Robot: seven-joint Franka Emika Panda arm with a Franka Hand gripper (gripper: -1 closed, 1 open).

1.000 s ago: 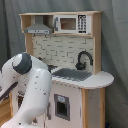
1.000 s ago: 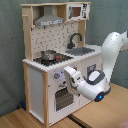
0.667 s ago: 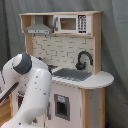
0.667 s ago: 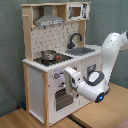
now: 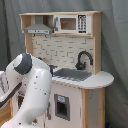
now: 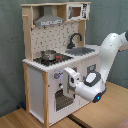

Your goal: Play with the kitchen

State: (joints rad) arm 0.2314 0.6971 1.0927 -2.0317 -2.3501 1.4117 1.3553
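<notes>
The kitchen (image 6: 37, 75) is a tall white and light-wood toy with a hood (image 6: 50, 21), a microwave (image 6: 78, 10), a black faucet (image 6: 75, 39) and a grey sink (image 6: 82, 50). A small metal pot (image 6: 48, 54) stands on the black stovetop (image 6: 55, 59). In the second exterior view my gripper (image 6: 67, 76) hovers just in front of the kitchen's front panel, above the oven door (image 6: 62, 99). In the first exterior view the kitchen (image 5: 92, 80), its faucet (image 5: 84, 60) and its sink (image 5: 73, 75) show, but my white arm (image 5: 32, 85) hides the stovetop and the gripper.
A grey curtain (image 6: 12, 55) hangs behind the kitchen. The kitchen stands on a wooden tabletop (image 6: 100, 117). My arm reaches in from the second exterior view's right, its elbow (image 6: 117, 42) beside the rounded counter end (image 5: 97, 79).
The wrist has edged slightly to the second exterior view's left, closer to the kitchen's front. Nothing on the kitchen has moved.
</notes>
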